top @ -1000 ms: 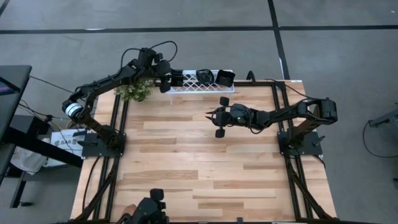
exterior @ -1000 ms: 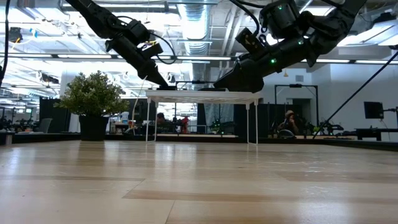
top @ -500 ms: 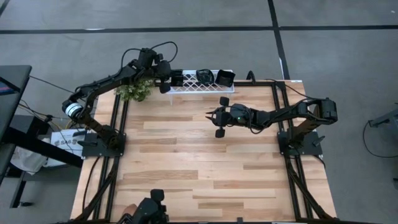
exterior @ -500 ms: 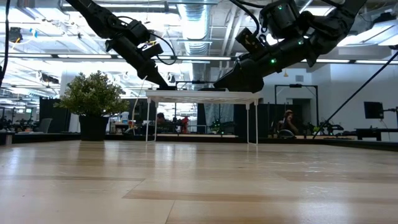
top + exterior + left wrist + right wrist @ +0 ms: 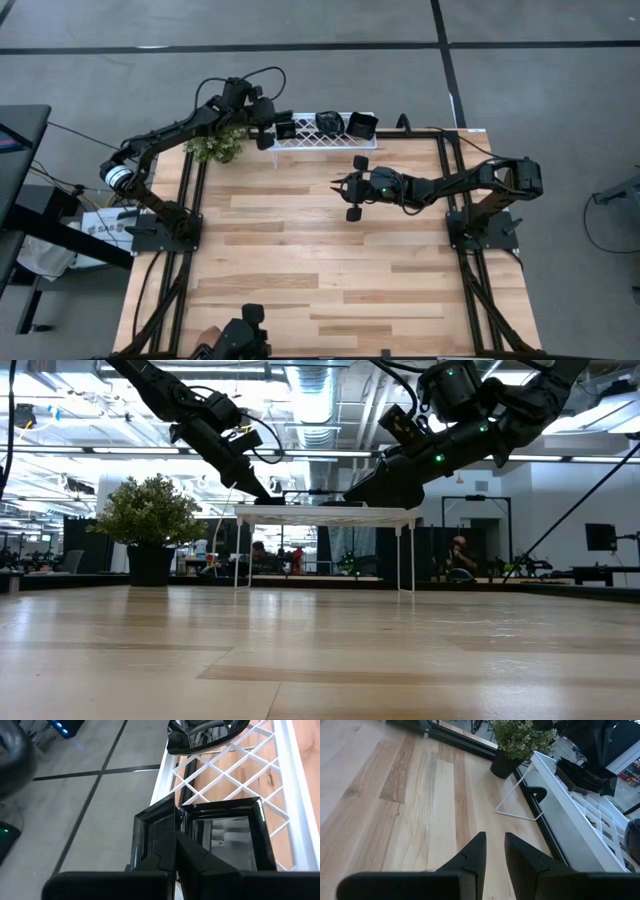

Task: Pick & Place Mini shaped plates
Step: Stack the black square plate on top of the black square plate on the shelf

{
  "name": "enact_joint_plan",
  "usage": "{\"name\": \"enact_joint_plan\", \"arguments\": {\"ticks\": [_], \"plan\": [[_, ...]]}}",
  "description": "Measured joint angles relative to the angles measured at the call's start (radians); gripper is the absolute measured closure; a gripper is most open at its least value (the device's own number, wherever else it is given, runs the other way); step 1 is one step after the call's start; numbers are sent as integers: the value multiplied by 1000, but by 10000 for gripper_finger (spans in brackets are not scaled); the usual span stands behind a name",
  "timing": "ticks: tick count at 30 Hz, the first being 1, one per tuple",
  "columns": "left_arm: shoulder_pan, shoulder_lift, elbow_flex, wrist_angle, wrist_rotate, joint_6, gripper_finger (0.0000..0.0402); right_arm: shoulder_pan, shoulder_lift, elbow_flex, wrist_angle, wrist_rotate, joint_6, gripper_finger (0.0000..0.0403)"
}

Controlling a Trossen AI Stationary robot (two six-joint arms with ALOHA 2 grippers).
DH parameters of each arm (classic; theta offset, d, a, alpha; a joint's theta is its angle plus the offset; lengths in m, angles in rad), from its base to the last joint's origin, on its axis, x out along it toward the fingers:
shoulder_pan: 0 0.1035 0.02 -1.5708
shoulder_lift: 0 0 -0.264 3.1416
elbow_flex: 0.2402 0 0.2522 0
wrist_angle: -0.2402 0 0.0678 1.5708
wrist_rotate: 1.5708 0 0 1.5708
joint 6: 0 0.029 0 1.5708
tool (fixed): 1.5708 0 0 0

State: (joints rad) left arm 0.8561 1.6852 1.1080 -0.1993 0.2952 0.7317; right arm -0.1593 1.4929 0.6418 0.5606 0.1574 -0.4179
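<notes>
A white lattice rack [image 5: 320, 140] stands at the table's far edge with glossy black mini plates on it. They are a square one [image 5: 225, 835] at its left end, a rounded one [image 5: 327, 122] in the middle and another square one [image 5: 362, 125] to the right. My left gripper [image 5: 176, 834] reaches in from the far left and is shut on the left square plate. My right gripper [image 5: 338, 185] hovers only slightly open over the middle of the table, short of the rack, with nothing between its fingers [image 5: 475, 852]. My left gripper pinches the square plate's rim [image 5: 176, 815] on the side toward the rack's far edge. One finger [image 5: 200, 855] lies over the dish's inside and the other outside it. The fingers slant down from the left. The plate rests on the rack's lattice [image 5: 295, 795].
A potted plant [image 5: 215, 148] stands at the table's far left corner, beside the rack and under my left arm. The rack stands on thin wire legs [image 5: 237, 550]. Bare wooden tabletop [image 5: 320, 260] stretches toward the near edge. People sit in the room beyond.
</notes>
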Motion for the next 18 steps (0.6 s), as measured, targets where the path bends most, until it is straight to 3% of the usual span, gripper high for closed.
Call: {"name": "enact_joint_plan", "arguments": {"ticks": [9,18], "plan": [[-35,0,0,25,-108,45,397,0,0,0,0,0,0,338],[-49,-1,0,31,-144,50,398,-1,0,0,0,0,0,338]]}}
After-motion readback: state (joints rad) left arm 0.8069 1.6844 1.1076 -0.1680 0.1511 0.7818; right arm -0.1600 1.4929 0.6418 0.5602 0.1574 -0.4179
